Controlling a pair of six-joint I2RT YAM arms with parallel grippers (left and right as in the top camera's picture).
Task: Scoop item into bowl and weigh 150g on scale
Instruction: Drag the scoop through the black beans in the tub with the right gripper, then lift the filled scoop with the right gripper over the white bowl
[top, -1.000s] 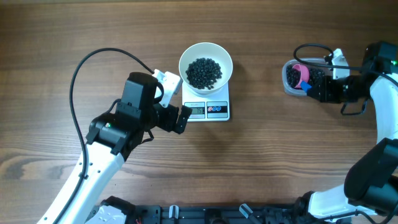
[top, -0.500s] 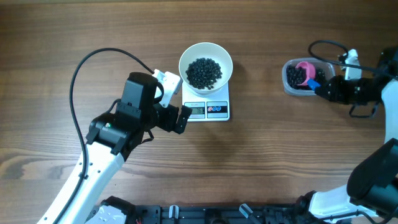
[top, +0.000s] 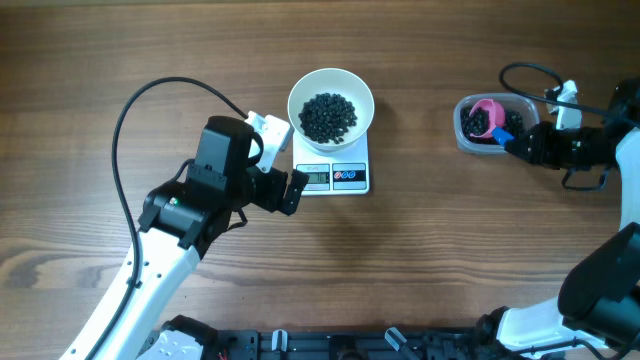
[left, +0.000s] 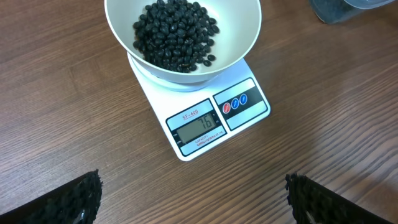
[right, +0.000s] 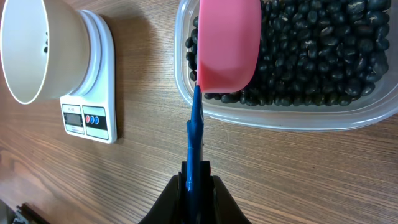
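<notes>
The brown wooden bench (top: 450, 260) carries everything. The left arm (top: 170, 240) comes in from 7 o'clock in the overhead view. Its hand (left: 196, 208) is spread wide open and holds nothing. It is near the scale (top: 335, 175), on its 9 o'clock side, and its two dark fingertips (left: 81, 199) stand well apart at the bottom of the left wrist view. The right arm (top: 620, 190) comes in from the 3 o'clock edge. Its hand (right: 198, 177) is closed tight on the blue handle (right: 194, 143) of the pink scoop (right: 227, 43).

The scale is flat, white and rectangular, a little toward 12 o'clock from the middle of the bench. Its grey display (left: 200, 127) seems to read 76, though the digits are small. Three round buttons (left: 235, 103) sit just beside the display.

The white bowl (top: 297, 98) stands upright on the 12 o'clock part of the scale. The clear plastic tub (top: 462, 140) is well apart from it, at 3 o'clock.

The cup of the scoop is over the tub, at its rim on the side toward the scale. I cannot tell if it carries anything.

The small black beans (top: 328, 117) make a heap in the bottom of the bowl. More beans (right: 317, 56) fill the tub.
</notes>
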